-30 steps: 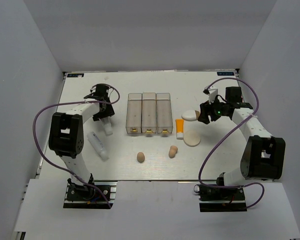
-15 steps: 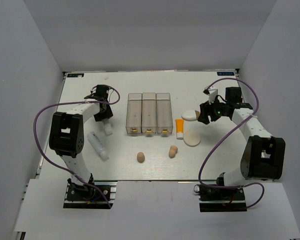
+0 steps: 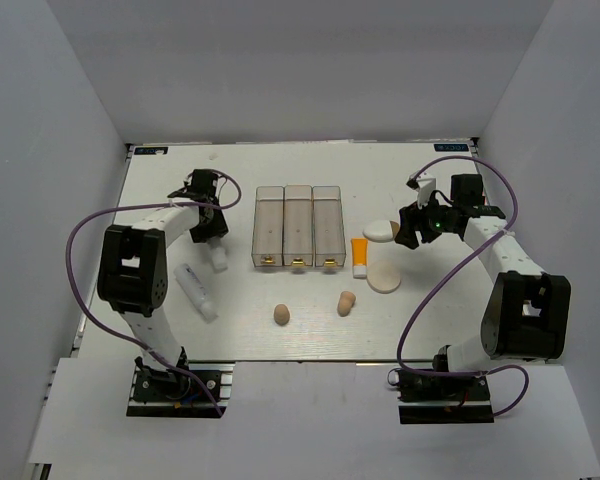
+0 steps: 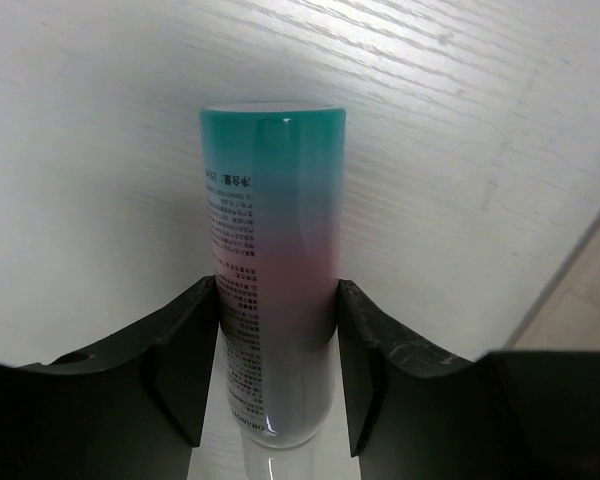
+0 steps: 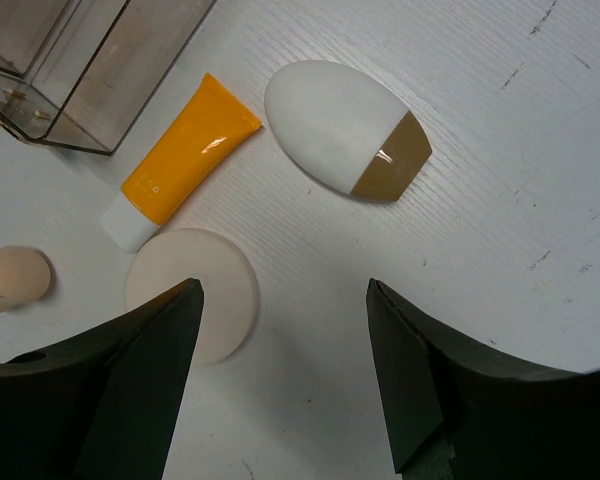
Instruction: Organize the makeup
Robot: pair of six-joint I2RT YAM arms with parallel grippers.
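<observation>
left jaws clamp the teal-pink tube (image 4: pixel 272 300) lying on the counter (image 4: pixel 460 150), bare board ahead. right jaws gape wide above open counter: white-tan oval (image 5: pixel 342 130) ahead, orange tube (image 5: pixel 185 155) and round puff (image 5: pixel 208 295) ahead-left, clear bins (image 5: pixel 100 70) beyond.

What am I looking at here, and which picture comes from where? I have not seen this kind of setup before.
Two robot arms, a left arm and a right arm, are bolted at the near edge of a white table. The overhead view shows both; the other two pictures come from cameras on their wrists. The left gripper is closed on a teal-and-pink tube. The right gripper is open and empty, above an orange tube, a round puff and a white-tan oval. Also on the table: three clear bins, a white tube and beige sponges.
</observation>
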